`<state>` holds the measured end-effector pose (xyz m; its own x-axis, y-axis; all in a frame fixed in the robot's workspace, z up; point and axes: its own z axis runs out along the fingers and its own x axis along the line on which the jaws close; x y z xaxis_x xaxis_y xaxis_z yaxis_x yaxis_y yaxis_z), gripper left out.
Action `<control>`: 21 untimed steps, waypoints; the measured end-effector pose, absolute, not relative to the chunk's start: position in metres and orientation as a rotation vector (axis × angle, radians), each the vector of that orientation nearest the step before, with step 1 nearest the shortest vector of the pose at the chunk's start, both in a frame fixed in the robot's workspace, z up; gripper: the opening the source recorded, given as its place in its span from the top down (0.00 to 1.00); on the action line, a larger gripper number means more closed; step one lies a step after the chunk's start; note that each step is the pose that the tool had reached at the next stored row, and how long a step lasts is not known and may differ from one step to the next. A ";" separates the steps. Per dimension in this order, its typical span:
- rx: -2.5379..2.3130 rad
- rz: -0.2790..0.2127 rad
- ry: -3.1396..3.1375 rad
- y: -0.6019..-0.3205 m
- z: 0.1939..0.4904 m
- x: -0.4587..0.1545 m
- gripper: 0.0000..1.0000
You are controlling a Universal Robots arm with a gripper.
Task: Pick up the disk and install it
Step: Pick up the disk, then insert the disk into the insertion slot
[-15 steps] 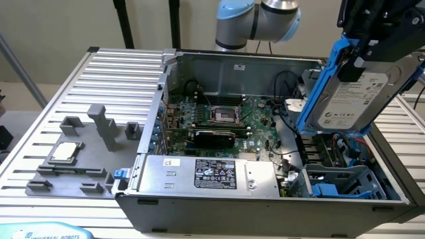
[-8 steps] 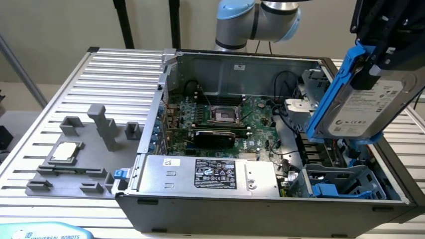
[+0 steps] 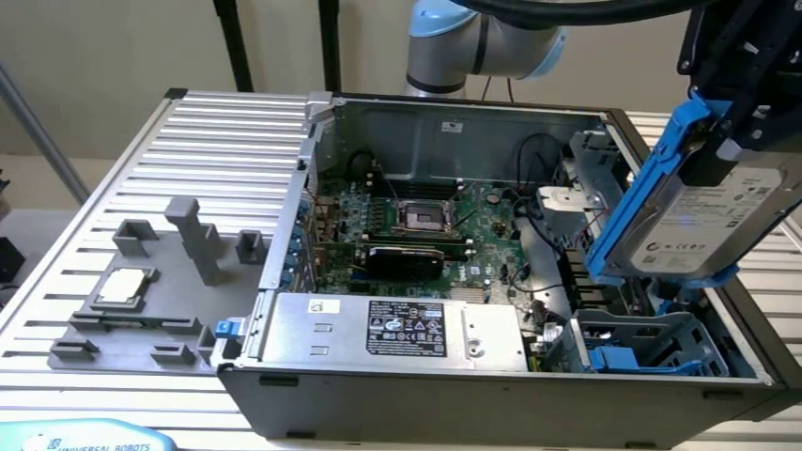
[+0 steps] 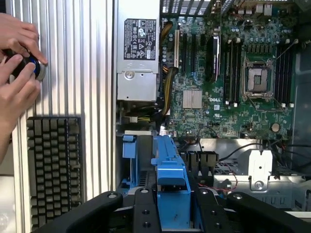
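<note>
Am holding disk (image 3: 701,221) clamped in gripper (image 3: 724,146), long axis tilting near upright; blue drive bay (image 3: 677,334) lying just below, inside computer case (image 3: 414,399)

The arm joint (image 3: 483,42) is a stout silver-grey cylinder with a rounded pale-blue cap. A thick black cable (image 3: 564,7) runs above it. The tool (image 3: 731,150) is matte black, built of flat angular parts. In the wrist view its links (image 4: 97,211) are broad bars with rounded ends, each carrying small round silver screws (image 4: 112,195) at the pivots.
</note>
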<state>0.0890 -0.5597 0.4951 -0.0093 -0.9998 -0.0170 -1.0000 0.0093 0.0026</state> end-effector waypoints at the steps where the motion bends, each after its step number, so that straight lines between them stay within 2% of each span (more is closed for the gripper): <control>1: -2.204 0.021 2.225 -0.561 0.495 0.089 0.67; 21: -2.192 0.015 2.241 -0.568 0.493 0.091 0.67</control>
